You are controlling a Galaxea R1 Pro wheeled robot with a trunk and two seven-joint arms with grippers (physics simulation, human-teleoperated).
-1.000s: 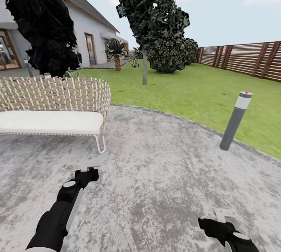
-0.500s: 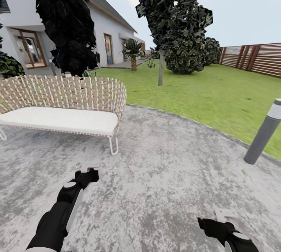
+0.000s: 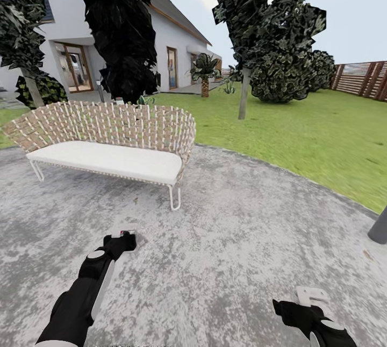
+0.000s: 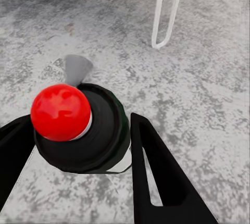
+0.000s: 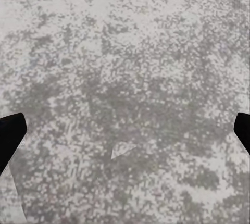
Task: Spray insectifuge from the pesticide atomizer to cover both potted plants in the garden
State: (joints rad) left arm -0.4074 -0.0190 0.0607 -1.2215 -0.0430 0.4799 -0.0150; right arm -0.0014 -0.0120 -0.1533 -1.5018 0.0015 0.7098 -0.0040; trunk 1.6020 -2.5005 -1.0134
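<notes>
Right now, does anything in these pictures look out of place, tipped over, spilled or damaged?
Nothing stands out. The woven bench stands level on the grey patio. The left gripper holds the pesticide atomizer between its fingers, and nothing looks spilled on the paving. The right gripper is open over bare paving.

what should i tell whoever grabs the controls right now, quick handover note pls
Left gripper: shut on the pesticide atomizer, red spot facing the wrist camera.
Right gripper: open, empty, over the paved patio.
Surroundings: wicker bench ahead on the left, lawn and fence beyond on the right. Potted plants not located from here.
Done: atomizer picked up.
Left: find both potted plants and spray each until fully covered.
</notes>
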